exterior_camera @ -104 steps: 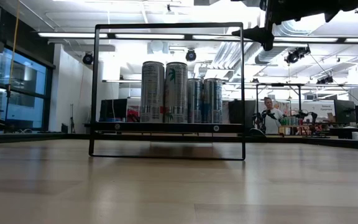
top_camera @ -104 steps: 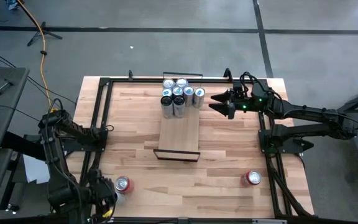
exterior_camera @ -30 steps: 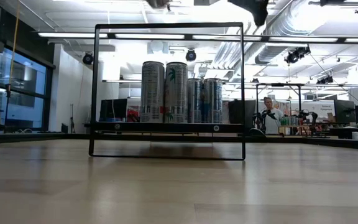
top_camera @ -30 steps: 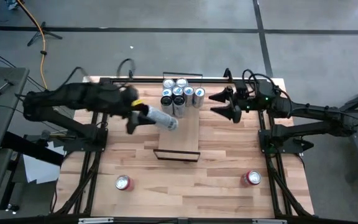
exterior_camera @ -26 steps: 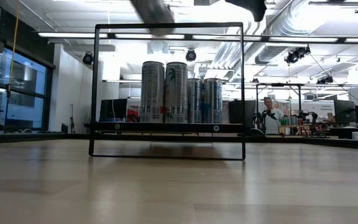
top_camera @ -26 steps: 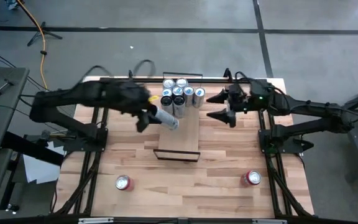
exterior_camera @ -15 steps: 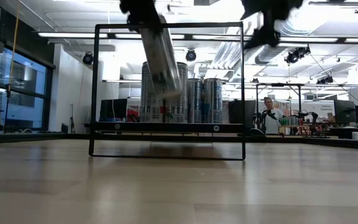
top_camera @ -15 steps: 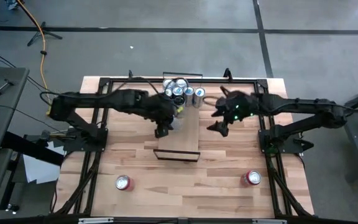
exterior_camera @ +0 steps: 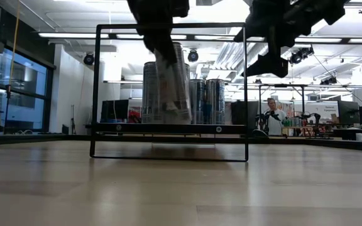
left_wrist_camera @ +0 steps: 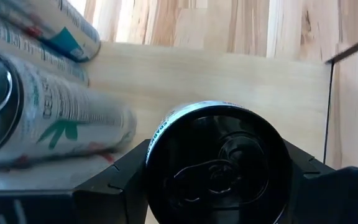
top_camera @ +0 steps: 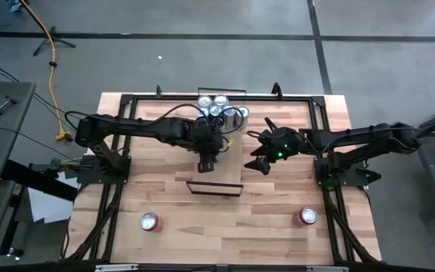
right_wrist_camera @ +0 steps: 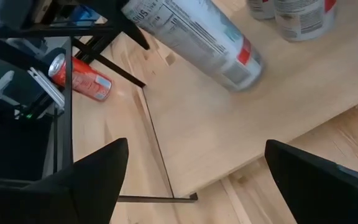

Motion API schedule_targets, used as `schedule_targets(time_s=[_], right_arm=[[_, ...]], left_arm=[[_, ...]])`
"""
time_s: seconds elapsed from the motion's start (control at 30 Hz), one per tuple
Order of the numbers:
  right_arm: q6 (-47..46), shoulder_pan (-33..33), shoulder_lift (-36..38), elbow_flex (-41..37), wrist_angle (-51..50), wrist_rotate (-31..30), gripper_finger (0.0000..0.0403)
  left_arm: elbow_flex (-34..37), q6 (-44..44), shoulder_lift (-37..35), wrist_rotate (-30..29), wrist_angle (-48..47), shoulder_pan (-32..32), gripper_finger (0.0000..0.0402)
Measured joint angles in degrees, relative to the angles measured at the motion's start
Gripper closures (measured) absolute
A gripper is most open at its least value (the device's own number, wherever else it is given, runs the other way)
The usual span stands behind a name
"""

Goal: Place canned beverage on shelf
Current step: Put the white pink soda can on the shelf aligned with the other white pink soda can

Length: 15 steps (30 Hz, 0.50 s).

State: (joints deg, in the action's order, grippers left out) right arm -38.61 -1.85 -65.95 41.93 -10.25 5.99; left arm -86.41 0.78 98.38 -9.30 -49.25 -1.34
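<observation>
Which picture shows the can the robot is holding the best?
The right wrist view: the held can shows along its whole side, tilted just above the shelf. The low view blurs it. The left wrist view shows only its dark top end in the left gripper. From above, the arm mostly hides it.

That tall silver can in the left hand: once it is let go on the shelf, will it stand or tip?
The tall can is slim and high for its base, so probably tippy. The left hand holds it tilted above the shelf, so released now it would likely topple and roll. Its smooth metal wall looks slippery.
</observation>
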Motion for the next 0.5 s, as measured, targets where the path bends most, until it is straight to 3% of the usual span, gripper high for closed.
schedule_targets(time_s=[0.1,0.33,0.5], right_arm=[[0.0,0.3,0.0,0.0,-0.1,0.0,0.0038],[0.6,0.3,0.0,0.0,0.3,0.1,0.0038],[0.7,0.3,0.0,0.0,1.8,0.2,0.0038]], left_arm=[[0.2,0.0,-0.2,0.3,1.6,0.0,0.0202],[0.0,-1.4,-0.6,0.4,1.2,-0.2,0.0113],[0.0,-1.0,-0.6,0.4,1.3,-0.1,0.0100]])
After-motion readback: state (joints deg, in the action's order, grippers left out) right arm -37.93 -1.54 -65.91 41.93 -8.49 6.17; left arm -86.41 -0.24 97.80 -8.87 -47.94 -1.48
